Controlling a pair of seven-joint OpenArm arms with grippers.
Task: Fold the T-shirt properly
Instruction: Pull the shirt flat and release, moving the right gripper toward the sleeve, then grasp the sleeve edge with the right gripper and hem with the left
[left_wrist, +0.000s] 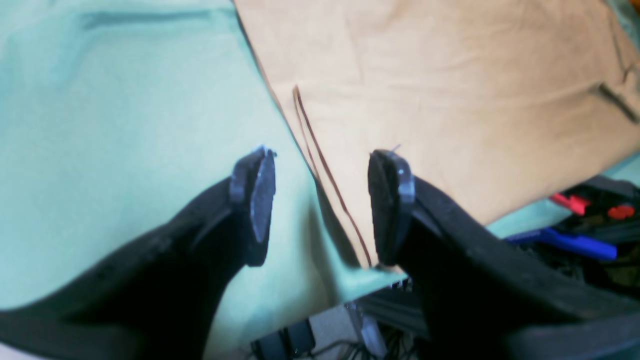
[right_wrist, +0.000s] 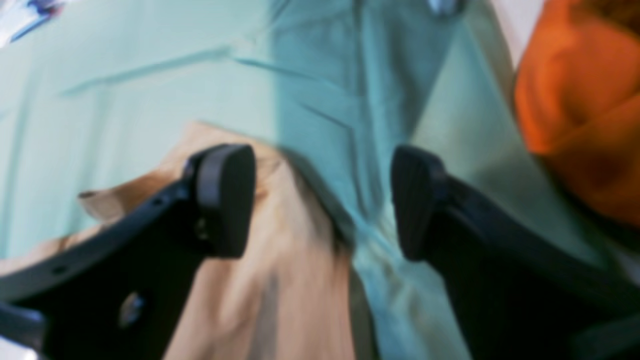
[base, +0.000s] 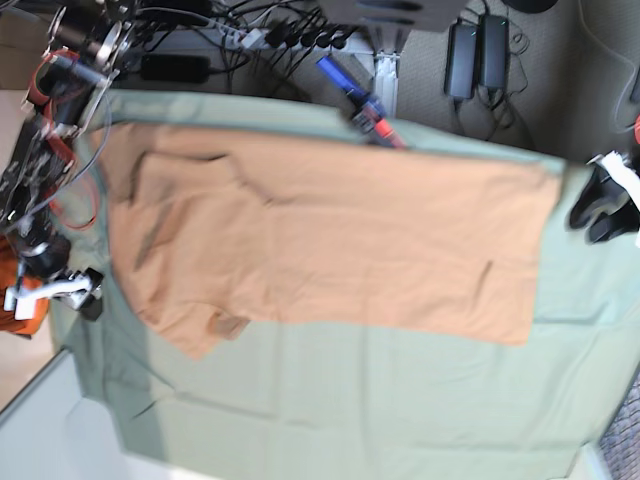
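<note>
Base view: the plain peach-tan short-sleeved cotton T-shirt (base: 330, 240) lies spread flat along the large sage-green cloth (base: 350, 400) covering the work surface, its long axis running across the frame. One sleeve and a small turned-up corner sit toward the view's left; the straight hem edge lies at the view's right. The left gripper (base: 600, 205), black, stands at the right edge of this view just beside the hem; the right gripper (base: 75, 290) stands at the left edge near the sleeve end, beside a bunched vivid-orange cloth (base: 20, 300). A blue-and-red tool (base: 358, 98) lies at the far edge of the surface among dark cables.

Left wrist view: the left gripper (left_wrist: 320, 200) has its two padded jaws partly open with nothing between them. They straddle the T-shirt's (left_wrist: 450, 100) stitched hem edge, one above peach fabric, the other above the sage-green cloth (left_wrist: 125, 125).

Right wrist view (blurred): the right gripper (right_wrist: 322, 200) stands wide apart and grips nothing. One jaw is over rumpled T-shirt (right_wrist: 280, 280) fabric, the other over the sage-green cloth (right_wrist: 150, 75). The bunched vivid-orange cloth (right_wrist: 575, 100) fills the upper right corner.
</note>
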